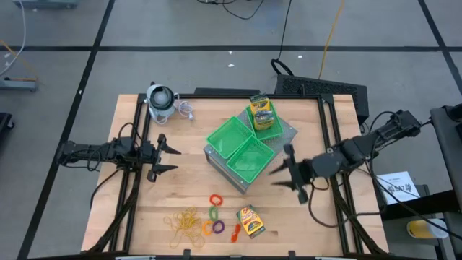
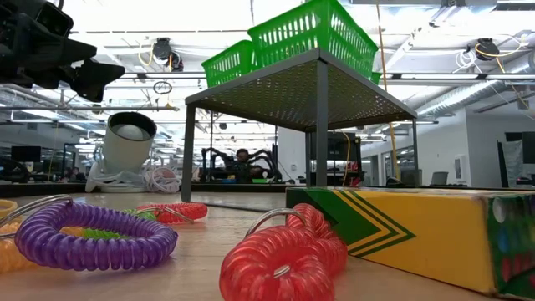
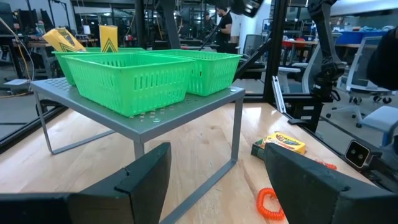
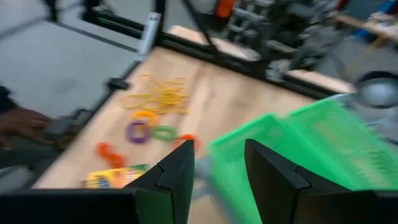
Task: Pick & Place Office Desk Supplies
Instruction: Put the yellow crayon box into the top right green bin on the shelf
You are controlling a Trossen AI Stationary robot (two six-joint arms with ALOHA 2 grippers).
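A pale wooden table [image 1: 180,188] framed by black rails stands on a grey floor crossed with dark lines; beyond it, the low view shows an open office of desks, monitors and ceiling lights, with a person seated far behind. Three green baskets [image 1: 240,146] sit on a grey perforated stand [image 1: 289,130] near the table's middle, and the far basket holds two yellow card boxes [image 1: 261,113]. A grey-white round gadget [image 1: 160,100] stands at the far left corner. Along the near edge lie a tangle of tan-yellow rubber bands [image 1: 185,222], coiled rings in red [image 1: 215,199], green [image 1: 214,213], orange [image 1: 207,227] and purple [image 1: 218,227], another red coiled ring, and a yellow-orange card box [image 1: 250,221] just to their right. The left gripper [image 1: 167,157] hovers over the left part of the table, its fingers spread apart and holding nothing, the stand between it and the right arm. The right gripper [image 1: 286,173] hangs just off the stand's near right corner, fingers parted and empty, above bare wood and well clear of the supplies
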